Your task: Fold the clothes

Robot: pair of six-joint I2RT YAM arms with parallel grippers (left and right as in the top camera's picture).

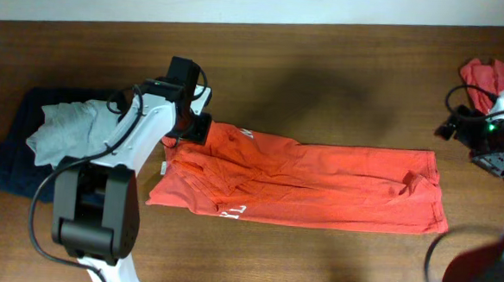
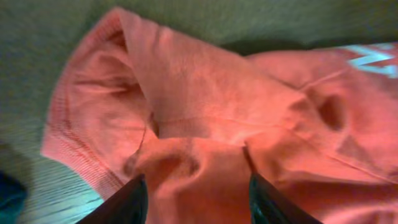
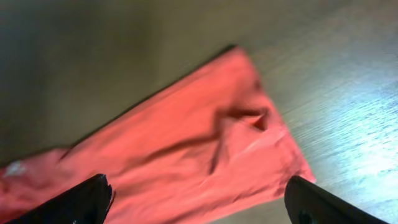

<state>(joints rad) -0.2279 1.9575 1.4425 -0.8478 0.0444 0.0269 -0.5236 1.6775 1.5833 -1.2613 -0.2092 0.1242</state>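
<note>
An orange-red T-shirt (image 1: 319, 183) with white print lies folded into a long strip across the middle of the table. My left gripper (image 1: 197, 126) is at its upper left corner. In the left wrist view the fingers (image 2: 196, 206) are open just above bunched shirt fabric (image 2: 205, 93). My right gripper (image 1: 453, 128) hovers off the shirt's upper right corner. In the right wrist view its fingers (image 3: 199, 205) are wide open and empty above the shirt's end (image 3: 205, 143). A second red garment (image 1: 488, 80) lies crumpled at the far right.
A grey cloth (image 1: 67, 127) lies on a dark navy garment (image 1: 10, 146) at the left. The wooden table (image 1: 324, 84) shows behind the shirt. The left arm's base (image 1: 97, 211) stands at the front left.
</note>
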